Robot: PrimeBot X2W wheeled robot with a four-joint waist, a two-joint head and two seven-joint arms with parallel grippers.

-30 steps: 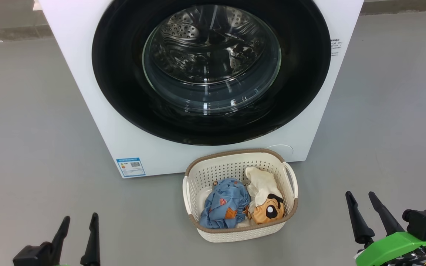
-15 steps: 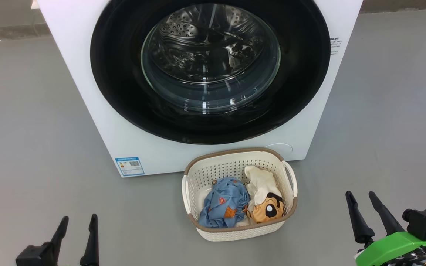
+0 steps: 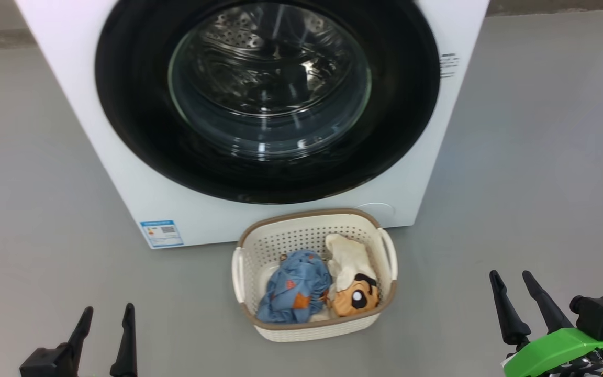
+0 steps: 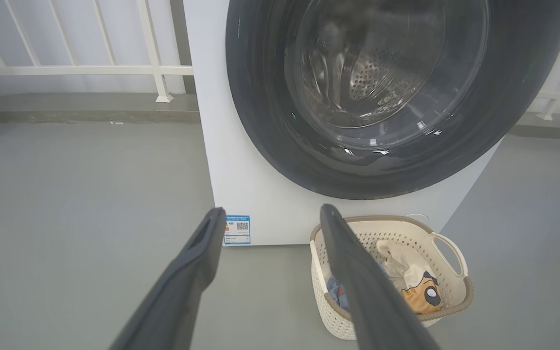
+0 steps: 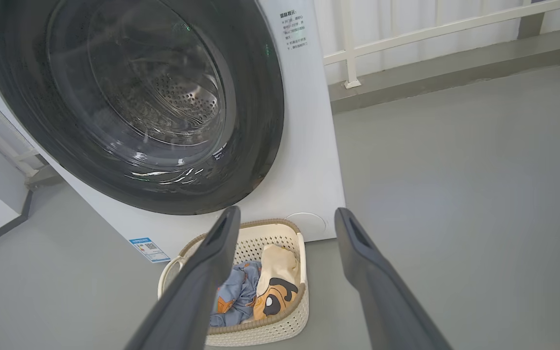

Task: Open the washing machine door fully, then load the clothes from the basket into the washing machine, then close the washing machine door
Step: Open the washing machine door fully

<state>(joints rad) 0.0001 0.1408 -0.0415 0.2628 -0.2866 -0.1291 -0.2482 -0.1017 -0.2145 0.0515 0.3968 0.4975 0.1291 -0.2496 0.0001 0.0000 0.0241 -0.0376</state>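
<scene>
The white washing machine [image 3: 139, 188] [image 4: 241, 170] [image 5: 304, 160] stands ahead, its black-rimmed glass door [image 3: 267, 104] [image 4: 387, 87] [image 5: 134, 102] slightly ajar. On the floor before it sits the cream basket [image 3: 312, 331] [image 4: 447, 257] [image 5: 280, 330]. Inside lie the clothes: a blue garment [image 3: 293, 288] [image 5: 234, 294] on the left and a cream one with a cartoon face [image 3: 351, 277] [image 4: 413, 282] [image 5: 275, 287] on the right. My left gripper [image 3: 105, 313] [image 4: 272, 214] hangs open, low and left of the basket. My right gripper [image 3: 511, 276] [image 5: 285, 214] is open, low and right of it. Both are empty.
Grey floor [image 3: 532, 167] spreads on both sides of the machine. A white railing on a low kerb [image 4: 80, 73] [image 5: 435, 34] runs behind it. A blue label [image 3: 161, 233] marks the machine's lower left corner.
The whole head picture has shifted left, so the camera has turned slightly right. Both grippers stay open in the same low corners.
</scene>
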